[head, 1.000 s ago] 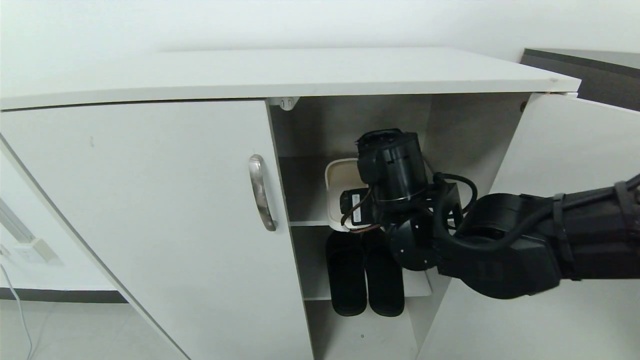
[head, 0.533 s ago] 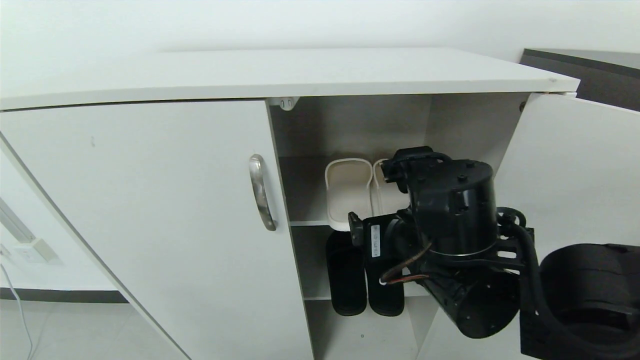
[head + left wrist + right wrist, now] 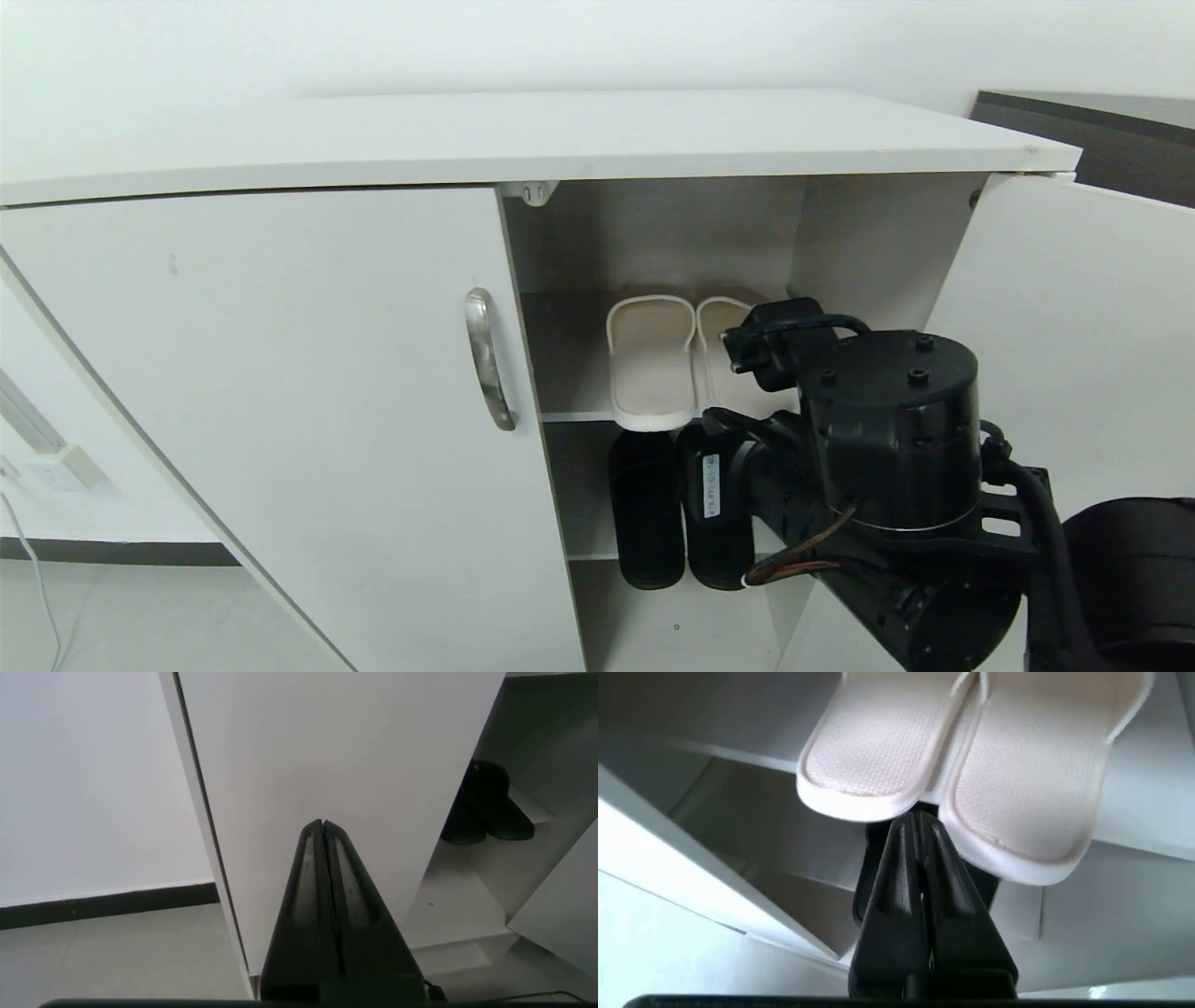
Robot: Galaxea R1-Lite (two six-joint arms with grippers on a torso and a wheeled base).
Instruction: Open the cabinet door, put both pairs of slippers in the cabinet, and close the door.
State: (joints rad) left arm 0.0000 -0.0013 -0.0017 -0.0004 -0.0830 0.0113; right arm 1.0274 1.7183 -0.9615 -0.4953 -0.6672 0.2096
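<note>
1. The white slippers [image 3: 686,359] are laid side by side on the upper shelf [image 3: 569,355] of the cabinet [image 3: 560,131], with their near ends overhanging the shelf edge.
2. The black slippers [image 3: 677,509] are laid side by side on the shelf below.
3. The right door [image 3: 1074,308] is swung open; the left door [image 3: 280,373] is closed.
4. The right gripper [image 3: 920,826] is pressed closed and empty, just in front of the white slippers.
5. The left gripper [image 3: 322,831] is pressed closed and empty, facing the left door.

The cabinet [image 3: 280,392] is showing plain white, its handle [image 3: 488,359] silver; the upper slippers [image 3: 653,364] are looking cream with finely dotted insoles, the lower slippers [image 3: 646,513] black
</note>
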